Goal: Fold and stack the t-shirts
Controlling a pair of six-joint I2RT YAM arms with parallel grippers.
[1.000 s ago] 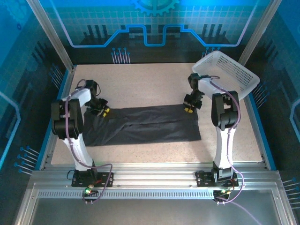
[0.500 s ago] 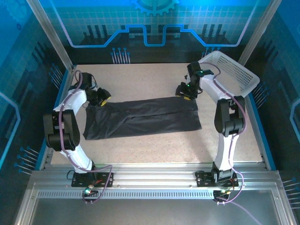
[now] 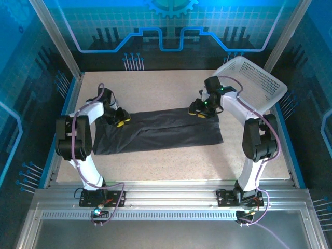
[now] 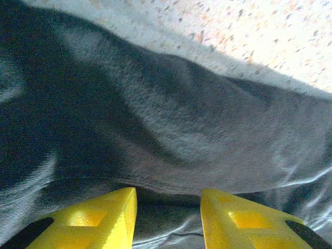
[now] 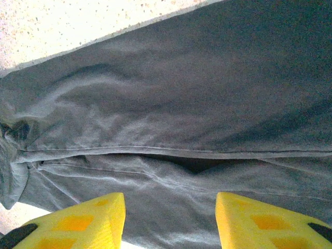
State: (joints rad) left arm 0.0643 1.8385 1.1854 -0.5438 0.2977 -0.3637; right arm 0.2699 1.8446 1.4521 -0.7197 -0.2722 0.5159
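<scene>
My left claw point(image 3: 120, 121), fingers partly open, is over the trousers' ten o'clock corner; my right claw point(image 3: 199, 110), likewise parted, is at their one o'clock edge.

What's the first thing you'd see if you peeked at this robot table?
A big dark pair of trousers lies spread across the middle of the speckled table. The left gripper and right gripper, both open, are over its far edge, one near each end. A white basket stands at the far right corner.
</scene>
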